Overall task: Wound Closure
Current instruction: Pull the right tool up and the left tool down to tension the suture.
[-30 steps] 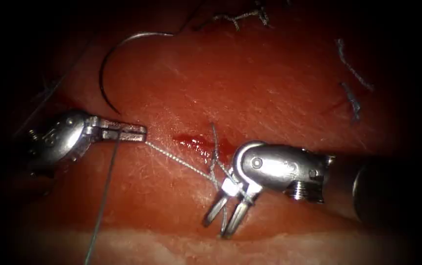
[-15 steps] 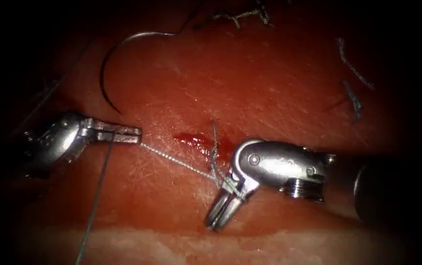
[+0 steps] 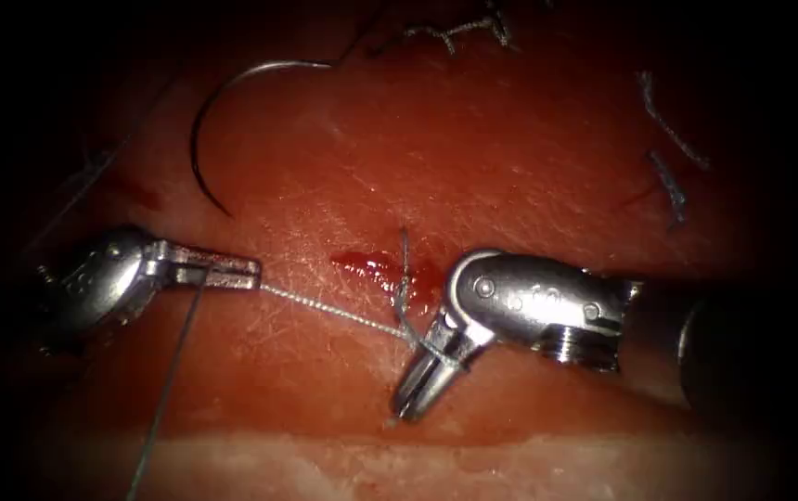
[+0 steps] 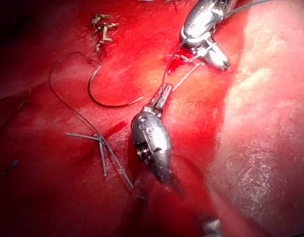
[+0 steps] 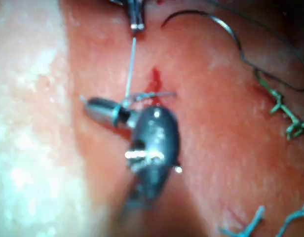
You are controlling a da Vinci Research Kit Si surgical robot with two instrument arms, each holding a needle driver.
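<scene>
The curved needle (image 3: 202, 130) lies loose on the tissue (image 3: 529, 158), up and left of the cut (image 3: 376, 269), held by neither tool. My left tool (image 3: 250, 272) is left of the cut, jaws shut on the thread (image 3: 334, 313). That strand runs taut to my right tool (image 3: 406, 406), below the cut, where it wraps around the jaws. Those jaws are shut, with a short thread end at their tip. The left wrist view shows the left tool (image 4: 165, 95), needle (image 4: 110, 104) and right tool (image 4: 218, 59). The right wrist view shows the right tool (image 5: 93, 107), thread (image 5: 131, 64) and needle (image 5: 218, 20).
A second strand (image 3: 162, 394) drops from the left jaws toward the pale front edge of the tissue (image 3: 436, 464). Cut thread ends (image 3: 668, 186) lie at the right, and an older knotted stitch (image 3: 455, 30) at the back. Red fluid sits in the cut.
The right tool's jaws, open a second ago with thread between them, have shut. The left tool has drawn left and slightly down, and the strand between the tools now runs straighter.
</scene>
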